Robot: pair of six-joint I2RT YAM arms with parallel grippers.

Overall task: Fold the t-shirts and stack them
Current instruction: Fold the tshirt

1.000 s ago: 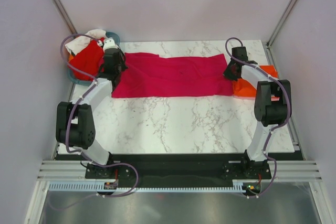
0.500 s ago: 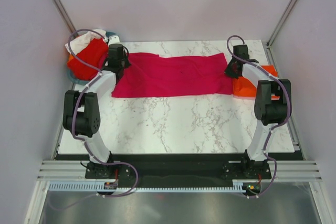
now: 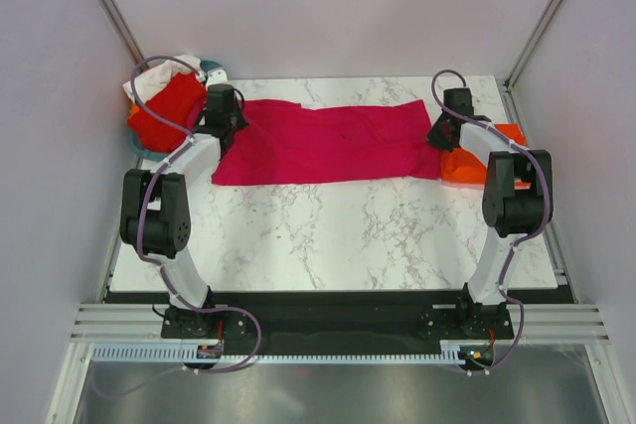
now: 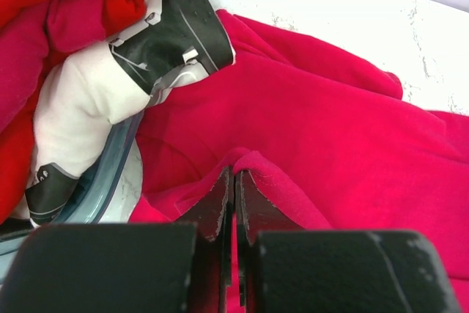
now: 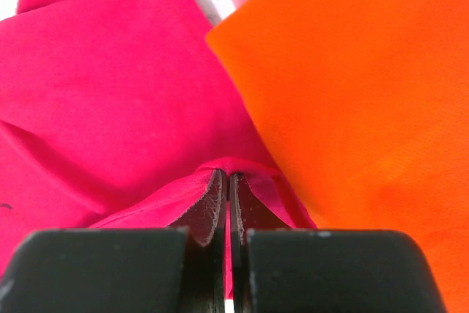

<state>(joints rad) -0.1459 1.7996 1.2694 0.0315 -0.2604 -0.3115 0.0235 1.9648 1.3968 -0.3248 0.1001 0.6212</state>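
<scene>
The magenta-pink t-shirt [image 3: 328, 141] lies stretched in a long band across the far half of the table. My left gripper [image 3: 225, 124] is shut on its left edge; the pinched fold shows in the left wrist view [image 4: 293, 137] at the gripper [image 4: 234, 175]. My right gripper [image 3: 438, 136] is shut on its right edge, also in the right wrist view [image 5: 110, 86] at the gripper [image 5: 227, 177]. The bright orange t-shirt [image 3: 477, 158] lies folded at the far right, beside that edge [image 5: 366, 93]. A red t-shirt [image 3: 164, 111] and a white one [image 3: 149, 76] fill the basket.
A teal plastic basket [image 3: 139, 146] stands at the far left corner, its rim close to my left gripper [image 4: 110, 155]. Marble table [image 3: 338, 235] spreads in front of the shirt. Cell walls stand close on both sides.
My left gripper has moved only slightly, sideways and down. The right gripper has barely moved.
</scene>
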